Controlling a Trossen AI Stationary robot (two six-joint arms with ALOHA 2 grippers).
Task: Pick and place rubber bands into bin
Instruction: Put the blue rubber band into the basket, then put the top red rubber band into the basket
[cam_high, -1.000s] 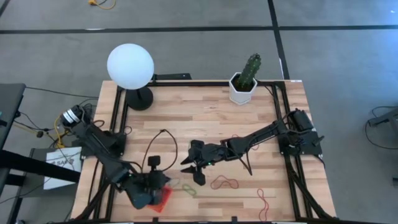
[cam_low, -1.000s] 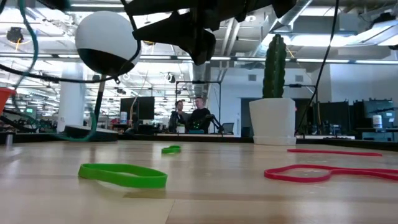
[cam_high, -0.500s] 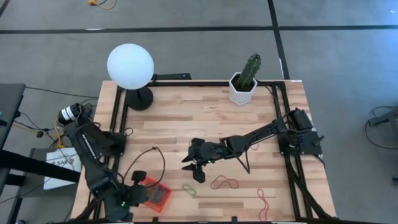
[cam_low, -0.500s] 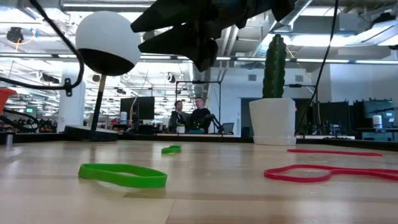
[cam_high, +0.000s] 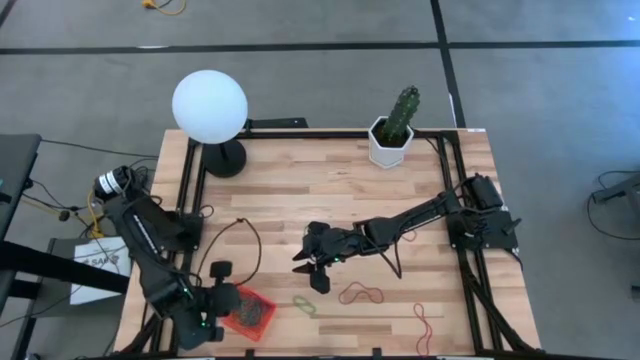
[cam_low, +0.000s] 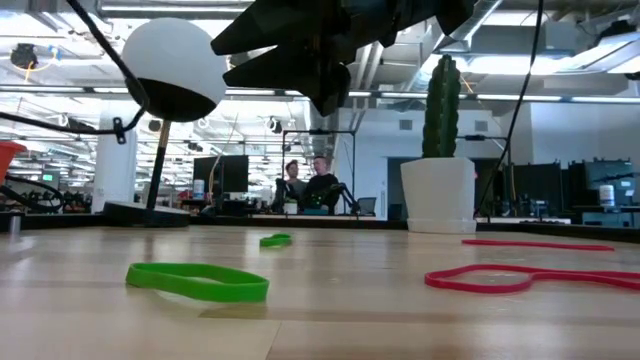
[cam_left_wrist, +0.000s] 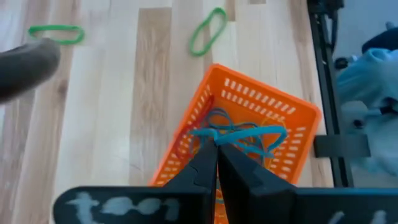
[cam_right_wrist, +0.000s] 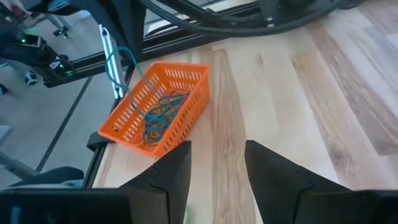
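The orange bin (cam_high: 256, 316) sits at the table's near left corner with several blue and tan rubber bands in it (cam_right_wrist: 158, 118). Over the bin's left edge my left gripper (cam_high: 228, 303) is shut on a blue rubber band (cam_left_wrist: 239, 132). Loose bands lie on the wood to the right: a green one (cam_high: 304, 305), a red one (cam_high: 360, 294) and another red one (cam_high: 425, 322). My right gripper (cam_high: 315, 272) hovers open above the table's middle, above and behind the green band (cam_low: 198, 281), touching nothing. My left gripper pinches one strand of the blue rubber band (cam_left_wrist: 215, 138) between its two fingertips. The fingers slant down from the table's left side. The band is lifted; its loop (cam_right_wrist: 119, 59) droops slack from the fingertips over the bin's open top (cam_left_wrist: 273, 102).
A white globe lamp (cam_high: 210, 105) stands at the far left and a cactus in a white pot (cam_high: 392, 135) at the far right. A black cable (cam_high: 245, 235) loops over the wood near the bin. Bare wood lies between the bin and the right gripper.
My left gripper has gone from above the bin toward the table's left edge and turned, so the bin that it covered now shows. My right gripper has stayed in place.
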